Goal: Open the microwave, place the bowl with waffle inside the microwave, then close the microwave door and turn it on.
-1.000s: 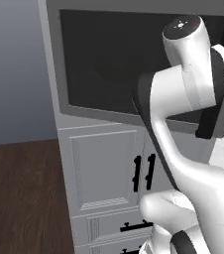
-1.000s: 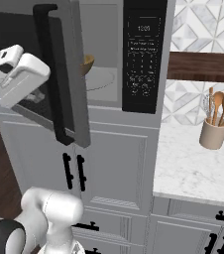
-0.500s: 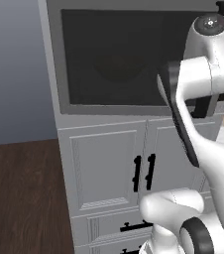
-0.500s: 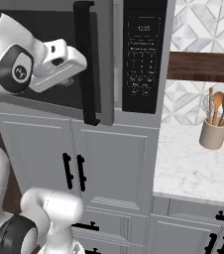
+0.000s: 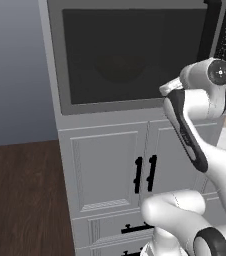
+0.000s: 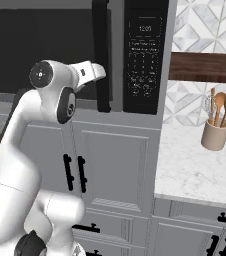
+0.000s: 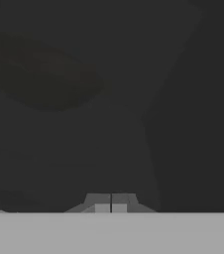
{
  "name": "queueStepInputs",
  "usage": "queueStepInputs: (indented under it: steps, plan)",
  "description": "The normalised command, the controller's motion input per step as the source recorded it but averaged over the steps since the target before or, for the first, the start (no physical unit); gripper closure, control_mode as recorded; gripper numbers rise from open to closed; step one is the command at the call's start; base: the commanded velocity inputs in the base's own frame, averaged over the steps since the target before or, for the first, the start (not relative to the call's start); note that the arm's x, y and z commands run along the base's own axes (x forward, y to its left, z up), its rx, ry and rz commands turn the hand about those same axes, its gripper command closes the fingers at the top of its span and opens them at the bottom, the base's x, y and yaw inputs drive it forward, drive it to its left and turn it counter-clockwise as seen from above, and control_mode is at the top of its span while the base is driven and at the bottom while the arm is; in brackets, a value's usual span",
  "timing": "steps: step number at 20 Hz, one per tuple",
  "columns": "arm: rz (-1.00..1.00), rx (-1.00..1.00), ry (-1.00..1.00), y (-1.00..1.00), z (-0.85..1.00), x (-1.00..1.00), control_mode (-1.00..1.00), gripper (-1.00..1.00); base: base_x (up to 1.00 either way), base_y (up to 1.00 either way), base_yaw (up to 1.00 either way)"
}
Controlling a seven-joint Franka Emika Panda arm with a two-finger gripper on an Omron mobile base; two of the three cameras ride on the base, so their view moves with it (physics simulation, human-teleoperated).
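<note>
microwave door (image 5: 130,55) shut | arm wrist near its lower right | grey cabinets (image 5: 110,170) below

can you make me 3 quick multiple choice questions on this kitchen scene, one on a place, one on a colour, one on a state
1. Where does the utensil holder stand?
A. on the floor
B. on the marble counter
C. inside the microwave

2. What colour is the microwave door handle?
A. black
B. white
C. red

3. How is the microwave door?
A. wide open
B. taken off
C. closed

Answers: 1 B, it sits on the counter right of the cabinets. 2 A, a long black bar. 3 C, the door lies flush with the control panel.
</note>
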Motion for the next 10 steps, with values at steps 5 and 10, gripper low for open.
queueStepInputs:
  steps: [5, 10]
  plan:
    - [0.19, 0.14, 0.0, -0.58, -0.02, 1.0, -1.0, 1.0, 0.0, 0.0, 0.0]
    - [0.16, 0.1, -0.02, -0.41, -0.04, 1.0, -1.0, 1.0, 0.0, 0.0, 0.0]
